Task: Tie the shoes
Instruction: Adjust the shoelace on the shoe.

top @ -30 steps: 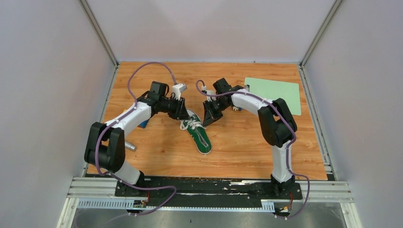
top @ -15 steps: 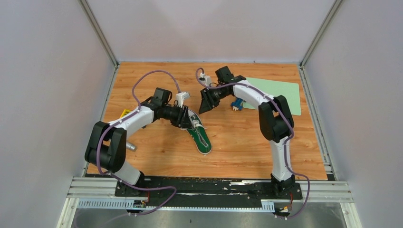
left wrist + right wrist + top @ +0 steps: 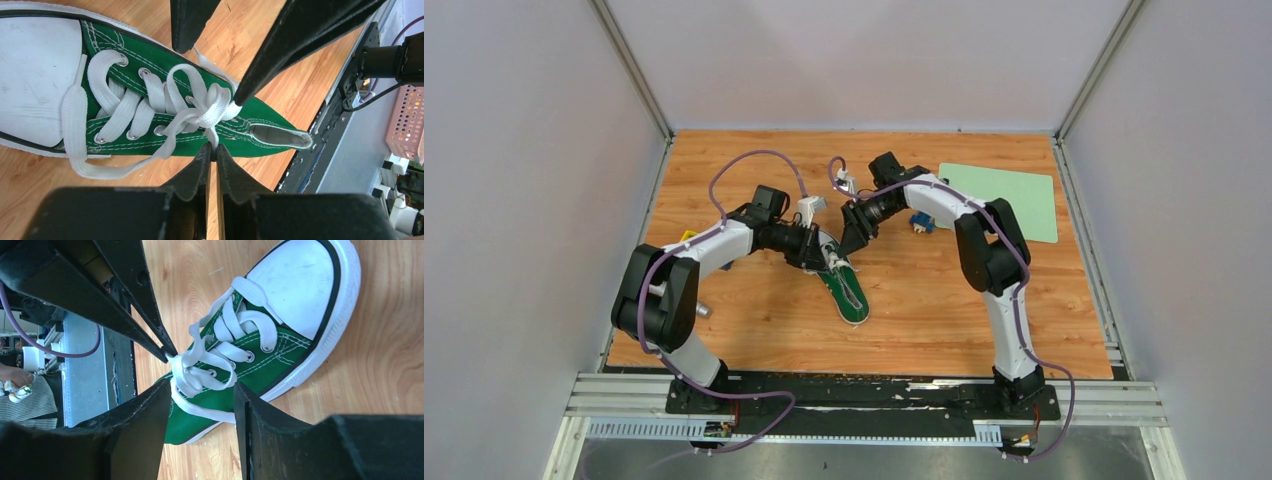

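The green shoe lies mid-table with its white toe cap toward the back. In the left wrist view, its green canvas carries loosely looped white laces. My left gripper is shut on one lace strand coming off the loops, beside the shoe's side. In the overhead view this left gripper sits low at the shoe's lacing. My right gripper is open and straddles the shoe and a lace loop, gripping nothing. It hovers right over the shoe's lacing as the right gripper.
A pale green mat lies at the back right, with a small blue object beside it. A yellow-and-blue item and a silver cylinder sit near the left arm. A pink basket stands off the table.
The right gripper went from shut to open, swung back and returned over the shoe. The left gripper dropped to the lacing and closed on a strand.
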Action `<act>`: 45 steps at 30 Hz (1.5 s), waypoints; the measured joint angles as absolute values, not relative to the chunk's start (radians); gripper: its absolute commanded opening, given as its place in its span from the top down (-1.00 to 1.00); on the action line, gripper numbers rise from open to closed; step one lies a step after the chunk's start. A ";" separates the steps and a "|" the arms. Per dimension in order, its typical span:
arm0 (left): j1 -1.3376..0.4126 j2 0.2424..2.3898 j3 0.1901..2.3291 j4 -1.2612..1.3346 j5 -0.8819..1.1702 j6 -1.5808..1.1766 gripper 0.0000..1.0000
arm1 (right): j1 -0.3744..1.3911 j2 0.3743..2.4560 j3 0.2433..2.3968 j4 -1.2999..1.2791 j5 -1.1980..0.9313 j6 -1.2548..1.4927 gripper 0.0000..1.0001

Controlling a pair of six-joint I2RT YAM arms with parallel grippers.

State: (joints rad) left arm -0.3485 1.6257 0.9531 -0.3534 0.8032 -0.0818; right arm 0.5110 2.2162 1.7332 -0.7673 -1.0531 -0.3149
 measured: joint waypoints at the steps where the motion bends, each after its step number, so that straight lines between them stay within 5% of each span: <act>1: -0.348 1.626 0.954 -0.353 0.804 -0.081 0.78 | 0.516 2.216 1.733 -0.767 -1.060 -0.325 -0.01; 6: -0.348 1.626 0.954 -0.347 0.807 -0.081 0.82 | 0.530 2.216 1.734 -0.768 -1.077 -0.356 0.12; 14: -0.348 1.625 0.954 -0.347 0.807 -0.081 0.86 | 0.552 2.216 1.748 -0.770 -1.114 -0.364 0.65; 23: -0.348 1.625 0.953 -0.332 0.808 -0.082 0.88 | 0.557 2.216 1.760 -0.775 -1.119 -0.363 0.31; 31: -0.348 1.623 0.950 -0.318 0.807 -0.082 0.91 | 0.567 2.216 1.760 -0.788 -1.104 -0.373 0.61; 36: -0.348 1.614 0.947 -0.317 0.807 -0.082 0.95 | 0.568 2.216 1.760 -0.789 -1.091 -0.371 0.98; 45: -0.348 1.605 0.936 -0.318 0.807 -0.069 1.00 | 0.530 2.213 1.797 -0.782 -1.124 -0.252 1.00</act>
